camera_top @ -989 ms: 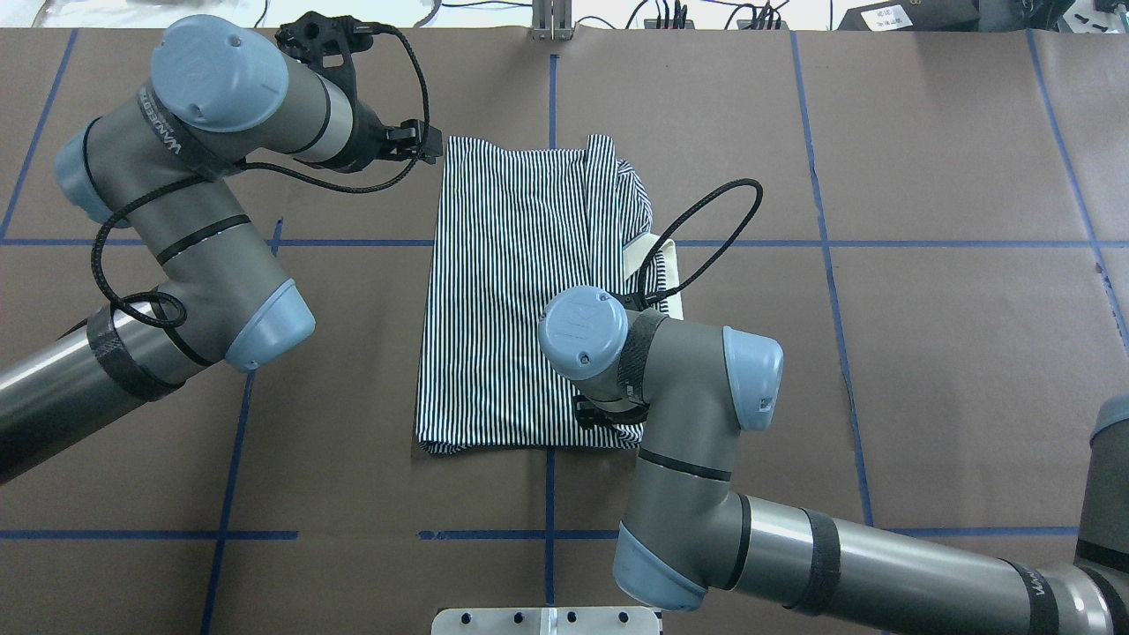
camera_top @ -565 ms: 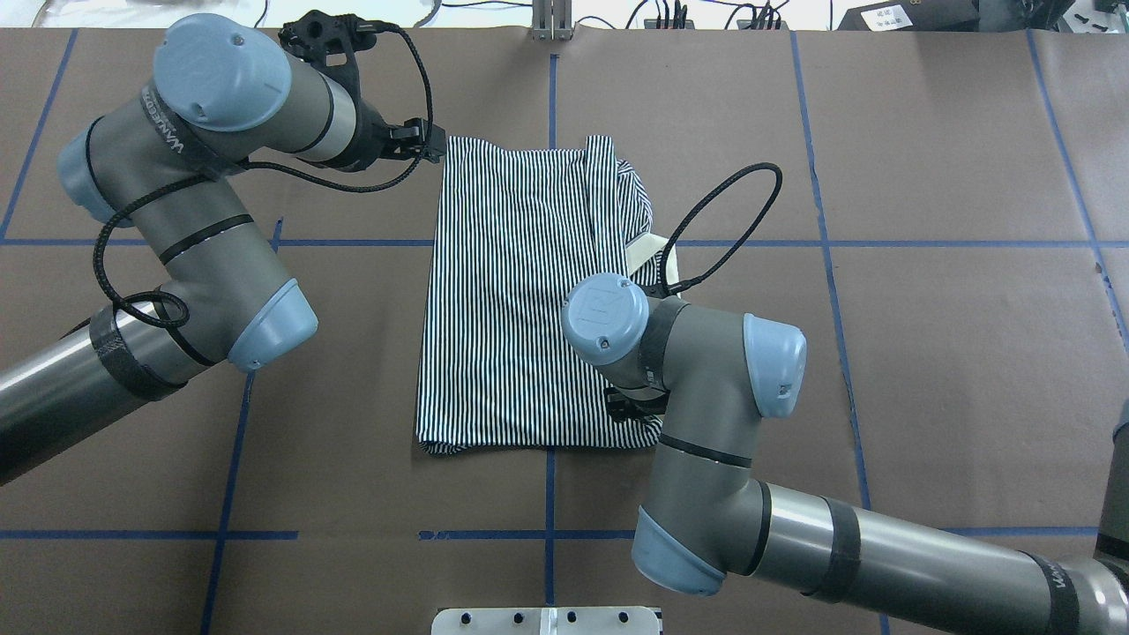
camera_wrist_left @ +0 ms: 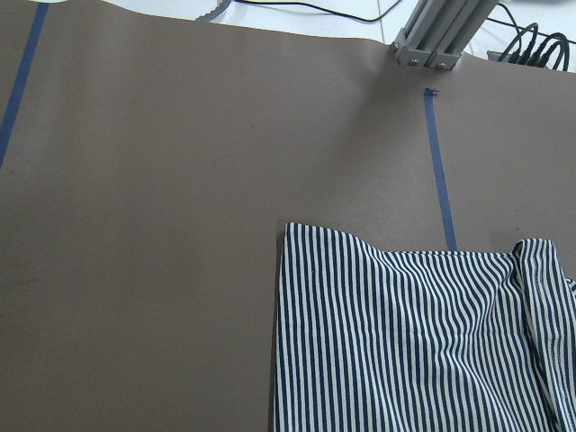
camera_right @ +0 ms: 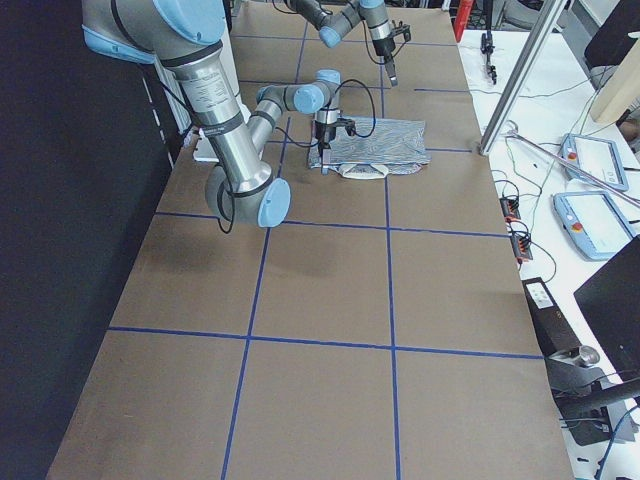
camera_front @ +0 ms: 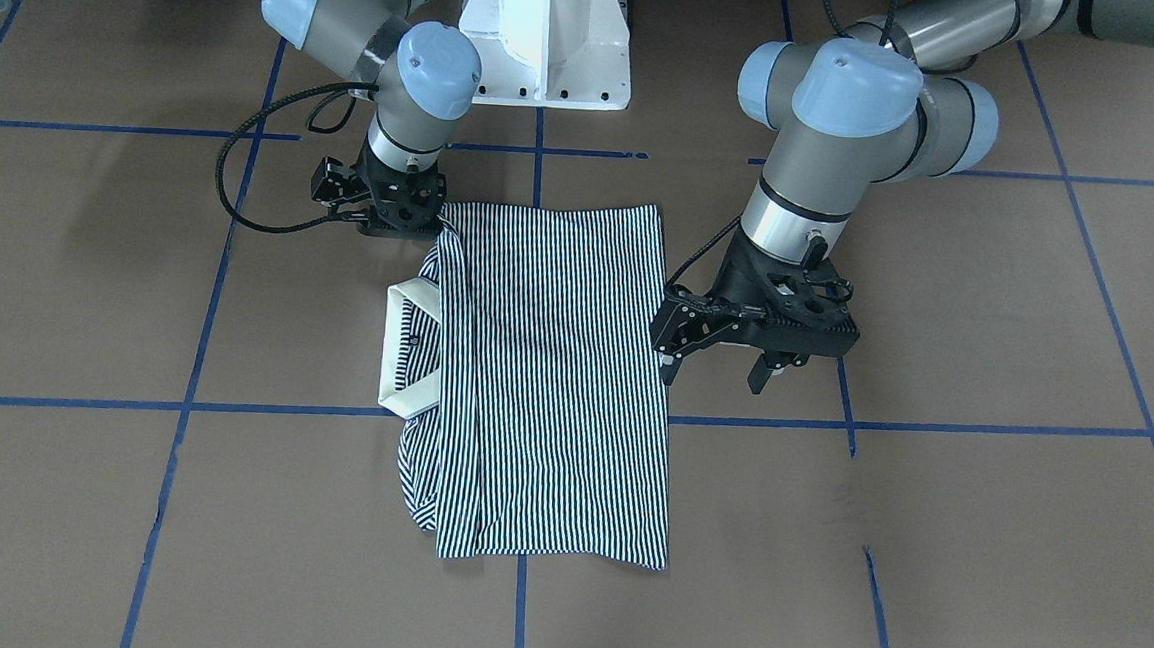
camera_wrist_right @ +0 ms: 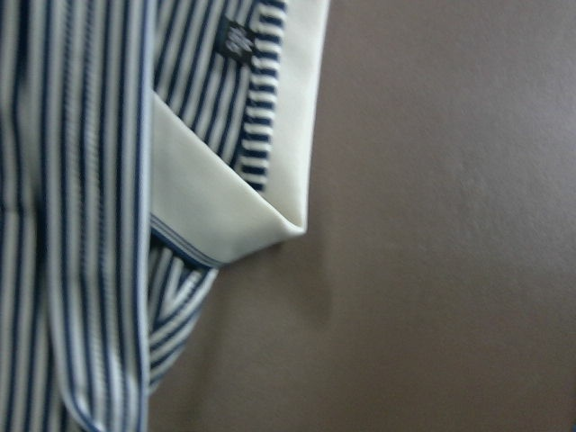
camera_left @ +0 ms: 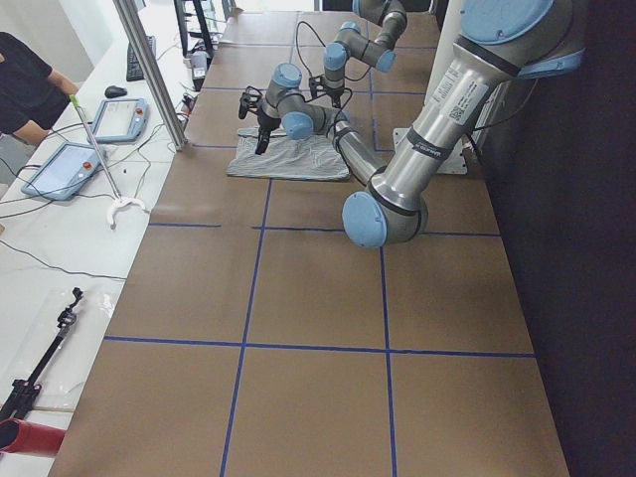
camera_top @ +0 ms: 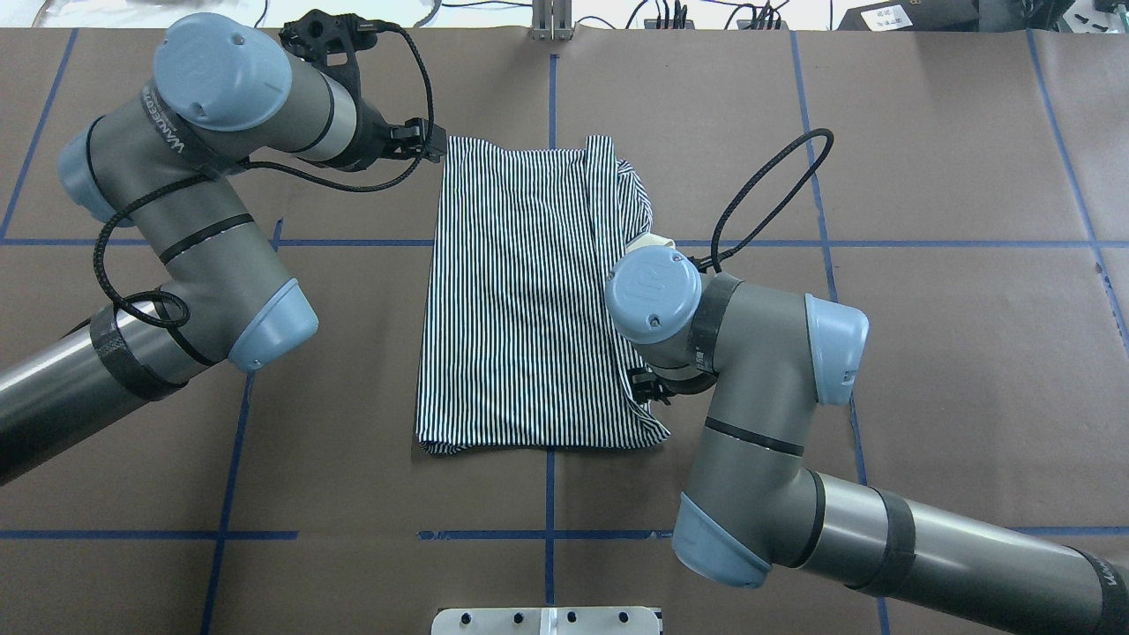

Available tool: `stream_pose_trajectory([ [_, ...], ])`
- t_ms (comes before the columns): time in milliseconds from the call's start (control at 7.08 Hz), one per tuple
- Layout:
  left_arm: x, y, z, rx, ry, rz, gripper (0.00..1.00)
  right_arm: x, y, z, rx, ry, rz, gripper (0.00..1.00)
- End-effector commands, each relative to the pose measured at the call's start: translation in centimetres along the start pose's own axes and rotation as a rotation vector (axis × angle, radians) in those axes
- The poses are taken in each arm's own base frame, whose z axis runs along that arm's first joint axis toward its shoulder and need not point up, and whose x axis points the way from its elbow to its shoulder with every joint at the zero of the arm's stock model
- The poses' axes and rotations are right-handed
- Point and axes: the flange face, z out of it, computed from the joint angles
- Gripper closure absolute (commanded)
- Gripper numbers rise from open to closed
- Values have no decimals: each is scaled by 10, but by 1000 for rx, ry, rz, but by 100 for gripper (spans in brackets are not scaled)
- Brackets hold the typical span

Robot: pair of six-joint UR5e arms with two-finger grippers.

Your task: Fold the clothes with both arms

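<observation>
The striped polo shirt [camera_top: 520,300] lies folded in a long rectangle mid-table, also in the front-facing view [camera_front: 553,383]. Its cream collar [camera_front: 405,354] sticks out on my right side and fills the right wrist view [camera_wrist_right: 225,207]. My right gripper [camera_front: 400,228] is down at the shirt's near right corner and is open. From overhead it [camera_top: 648,388] is mostly hidden under the wrist. My left gripper [camera_front: 714,371] is open and empty, above the table by the shirt's far left corner [camera_wrist_left: 281,229].
The white pedestal base [camera_front: 545,32] stands at the robot's edge of the table. An aluminium post [camera_top: 551,22] rises at the far edge. Blue tape lines cross the brown table [camera_top: 926,353]. A desk with tablets [camera_left: 109,119] and a person [camera_left: 25,89] are beyond it.
My right arm has moved to the right and a little farther out along the shirt's right edge. The shirt's near right corner has come into view from overhead. My left arm has barely moved.
</observation>
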Motion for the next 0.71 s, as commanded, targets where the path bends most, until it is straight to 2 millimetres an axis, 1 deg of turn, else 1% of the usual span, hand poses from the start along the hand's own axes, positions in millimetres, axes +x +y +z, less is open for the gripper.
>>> stream_pose_trajectory([
  [0,-1,0,-2,2,3,1,0,-49,-37,-15,49,-61,-7,0],
  [141,-1,0,-2,2,1,2,0,-66,-40,-6,23,-45,-13,0],
  [283,-1,-1,-3,4,2,1,0,-66,-36,2,6,-34,-46,0],
  [565,1,-2,-4,6,6,0,0,-61,-30,13,-31,16,-54,0],
])
